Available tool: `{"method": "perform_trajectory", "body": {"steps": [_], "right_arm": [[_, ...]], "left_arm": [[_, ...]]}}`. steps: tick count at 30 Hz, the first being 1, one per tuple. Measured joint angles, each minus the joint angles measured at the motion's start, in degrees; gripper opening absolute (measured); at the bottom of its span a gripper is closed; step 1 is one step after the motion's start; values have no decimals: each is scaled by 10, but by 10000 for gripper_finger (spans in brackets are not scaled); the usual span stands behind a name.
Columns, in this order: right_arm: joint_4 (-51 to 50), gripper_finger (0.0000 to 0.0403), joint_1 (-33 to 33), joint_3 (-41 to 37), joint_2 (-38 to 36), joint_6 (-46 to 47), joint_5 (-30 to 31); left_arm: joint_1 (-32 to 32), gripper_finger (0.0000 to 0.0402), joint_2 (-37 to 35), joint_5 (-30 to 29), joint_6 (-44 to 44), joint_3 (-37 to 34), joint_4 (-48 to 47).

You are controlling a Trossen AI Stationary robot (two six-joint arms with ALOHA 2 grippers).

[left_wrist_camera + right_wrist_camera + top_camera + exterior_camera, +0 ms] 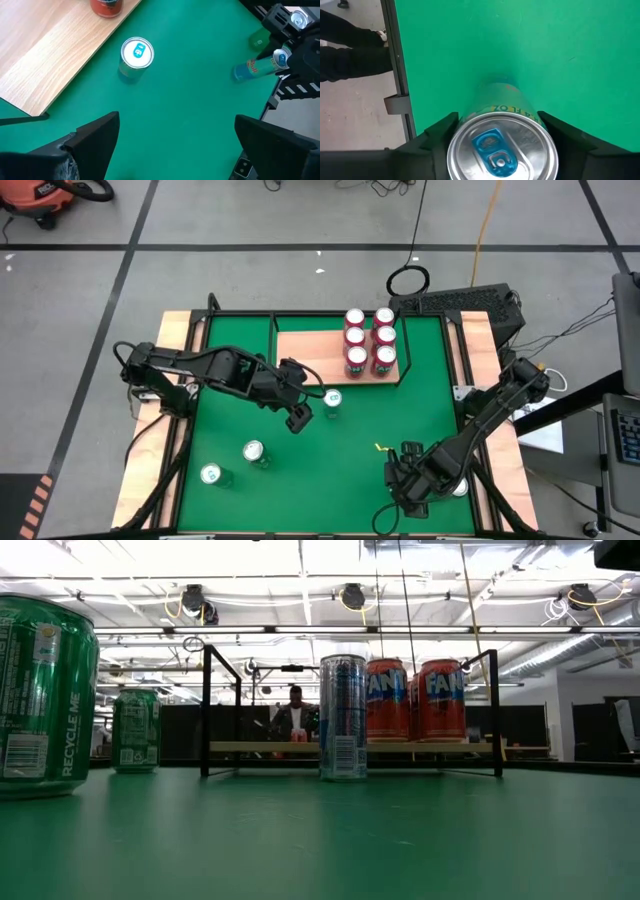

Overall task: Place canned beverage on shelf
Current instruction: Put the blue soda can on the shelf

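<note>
My right gripper (405,480) is at the table's near right, shut on a slim silver can with a blue tab (500,150); the can also shows in the left wrist view (255,67). My left gripper (300,418) is open and empty above the green mat, just left of a second slim can (332,400) that stands upright on its base. The shelf (310,355), a light-wood board with a black rail, lies at the far middle. Several red cans (368,340) stand on its right end. My right gripper has the slim can between its two fingers, one on each side of the can's upper wall (532,117), just below the rim. The fingers come from above, pointing down along the can. The can is upright; whether its base rests on the mat cannot be told.
Two green cans (254,452) (212,475) stand upright at the near left. Another can (460,488) stands beside my right arm. The shelf's left half is bare wood. A person (295,710) is in the room beyond the table.
</note>
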Motion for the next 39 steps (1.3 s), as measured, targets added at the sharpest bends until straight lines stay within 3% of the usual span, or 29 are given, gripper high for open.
{"method": "perform_trajectory", "body": {"steps": [11, 19, 23, 32, 39], "right_arm": [[-10, 226, -22, -1, -109, -23, -13], [-4, 227, -79, 0, -236, -9, -6], [-1, 230, -111, 0, -288, -3, 40], [37, 231, -211, 0, -345, -135, 48], [88, 231, -284, 3, -360, -265, 39]], "left_arm": [[-4, 396, 0, 0, 6, 0, 114], [-24, 396, 13, -1, 100, 0, 231], [-28, 396, 15, 33, 154, 0, 260], [6, 396, 15, 4, 194, 0, 290], [57, 396, 15, 48, 178, 0, 326]]}}
